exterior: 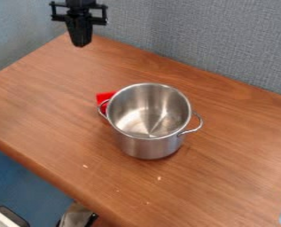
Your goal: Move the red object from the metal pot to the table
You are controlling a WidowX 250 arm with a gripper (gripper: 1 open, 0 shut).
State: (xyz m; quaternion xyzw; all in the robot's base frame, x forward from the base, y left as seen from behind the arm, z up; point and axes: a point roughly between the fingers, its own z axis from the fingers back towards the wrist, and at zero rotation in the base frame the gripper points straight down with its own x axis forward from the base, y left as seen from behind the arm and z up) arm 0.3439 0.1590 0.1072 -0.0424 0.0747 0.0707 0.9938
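Gripper (80, 37): black, at far left of scene, pointing straight down above the far-left corner of the table, jaws pressed together into a single dark tip, holding nothing, clear of every object. Mount above the jaws: short black crossbar, partly cut off by the top edge of the view. Table (48, 97): brown wood with visible grain, rounded edges, set at a diagonal so that one corner lies far left and one long edge runs along the near side. Metal pot (150, 120): shiny silver steel, cylindrical, upright, without lid, near the middle of the table, well apart from the gripper; interior bare and reflective, no contents visible inside. Loop handle (197, 126): small, on the right side of the pot; opposite handle on the left side plainly visible, sticking out in front of the red object. Red object (104, 100): bright red, on the tabletop just beside the left wall of the pot, outside the pot, only a small part showing past the rim; contact with the pot wall cannot be told; full shape and length hidden behind the pot. Wall (214, 35): blue-grey, textured, behind the far edge of the table. Floor area at near left, below the table edge: dark blue, with blurred pale and dark items at the bottom edge, too indistinct to identify.
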